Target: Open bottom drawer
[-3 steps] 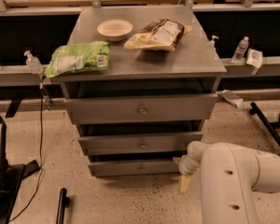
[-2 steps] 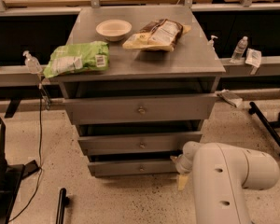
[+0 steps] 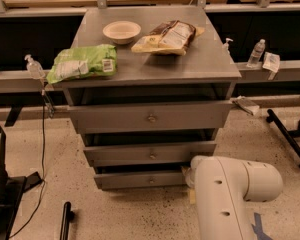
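The gripper (image 3: 189,179) sits low at the bottom drawer's (image 3: 140,180) right end, mostly behind the white arm (image 3: 230,199), under a cabinet (image 3: 155,66) holding a bowl (image 3: 121,31) and bags (image 3: 82,62).

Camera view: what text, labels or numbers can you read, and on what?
No text reads clearly.
Green bag: white label, print blurred.
Brown snack bag: print blurred.
Water bottle: label too small.
Bottom drawer: no markings.
Gripper: mostly hidden behind the arm, at that drawer's right end; no markings seen.
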Action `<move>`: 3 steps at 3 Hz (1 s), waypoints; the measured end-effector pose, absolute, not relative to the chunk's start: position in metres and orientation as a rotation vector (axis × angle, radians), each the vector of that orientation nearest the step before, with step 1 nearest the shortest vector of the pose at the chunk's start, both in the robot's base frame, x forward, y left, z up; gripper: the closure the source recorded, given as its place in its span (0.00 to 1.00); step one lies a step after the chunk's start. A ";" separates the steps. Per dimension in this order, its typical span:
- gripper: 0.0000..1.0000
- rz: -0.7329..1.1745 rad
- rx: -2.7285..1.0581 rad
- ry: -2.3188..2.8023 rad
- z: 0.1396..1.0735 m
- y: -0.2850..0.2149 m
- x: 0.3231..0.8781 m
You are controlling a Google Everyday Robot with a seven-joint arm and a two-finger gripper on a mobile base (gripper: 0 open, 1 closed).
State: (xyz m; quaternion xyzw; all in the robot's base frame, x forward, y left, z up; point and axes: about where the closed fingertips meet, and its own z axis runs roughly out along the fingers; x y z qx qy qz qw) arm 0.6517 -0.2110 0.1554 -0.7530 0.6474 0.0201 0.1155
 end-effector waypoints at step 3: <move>0.37 0.116 -2.220 1.892 0.157 -0.204 0.642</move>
